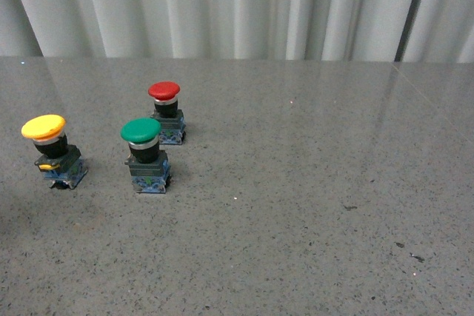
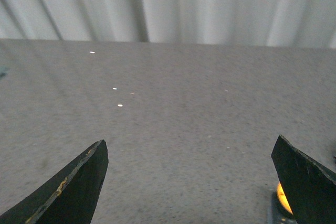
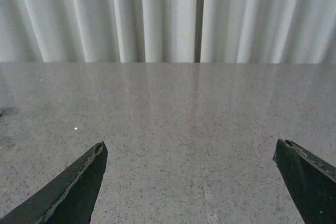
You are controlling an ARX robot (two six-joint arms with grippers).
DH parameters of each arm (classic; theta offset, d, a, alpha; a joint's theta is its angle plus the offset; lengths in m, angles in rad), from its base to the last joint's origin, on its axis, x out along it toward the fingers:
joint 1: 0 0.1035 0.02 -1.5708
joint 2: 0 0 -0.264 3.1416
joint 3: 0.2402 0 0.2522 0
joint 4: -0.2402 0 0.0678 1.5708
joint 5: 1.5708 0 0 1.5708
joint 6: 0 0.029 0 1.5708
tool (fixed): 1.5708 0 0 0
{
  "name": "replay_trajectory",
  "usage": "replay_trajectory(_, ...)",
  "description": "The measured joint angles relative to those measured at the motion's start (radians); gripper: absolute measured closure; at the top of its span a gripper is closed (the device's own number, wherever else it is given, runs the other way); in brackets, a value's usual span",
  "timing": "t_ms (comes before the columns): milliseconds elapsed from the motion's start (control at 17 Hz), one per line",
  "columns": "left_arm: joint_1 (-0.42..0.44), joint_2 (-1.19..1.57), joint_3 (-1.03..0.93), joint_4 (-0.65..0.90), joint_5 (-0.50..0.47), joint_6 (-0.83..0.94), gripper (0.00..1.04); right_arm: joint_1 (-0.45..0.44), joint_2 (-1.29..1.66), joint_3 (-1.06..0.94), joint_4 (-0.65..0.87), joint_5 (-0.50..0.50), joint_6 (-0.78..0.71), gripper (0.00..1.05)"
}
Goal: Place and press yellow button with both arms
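Pickup looks next: the yellow button (image 1: 46,142) stands upright at far left on the table (image 1: 311,205), its cap still well away from the left fingers (image 2: 73,192), which gape wide to take it, the right fingers (image 3: 73,192) equally spread and empty.

Front overlooks table (image 1: 311,227); low wrist views face curtain (image 3: 157,14); left perhaps shares yellow button (image 1: 43,126)

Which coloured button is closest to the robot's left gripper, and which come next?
1. Yellow button: partly hidden behind a finger of the left gripper in the left wrist view.
2. Green button: to yellow's right in the front view, likely next.
3. Red button: farther back, behind green.
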Motion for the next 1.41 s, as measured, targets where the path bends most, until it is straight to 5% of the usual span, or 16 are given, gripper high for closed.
replay_trajectory(176,-0.014,0.232,0.167,-0.059,0.158,0.0,0.07,0.0,0.0,0.0,0.0,0.0,0.0,0.07)
replay_trajectory(412,-0.071,0.391,0.215,-0.086,0.209,0.007,0.07,0.0,0.0,0.0,0.0,0.0,0.0,0.07)
replay_trajectory(1294,-0.154,0.551,0.174,-0.016,0.135,0.019,0.07,0.0,0.0,0.0,0.0,0.0,0.0,0.07)
replay_trajectory(1412,-0.153,0.56,0.174,-0.008,0.141,0.019,0.26,0.0,0.0,0.0,0.0,0.0,0.0,0.07)
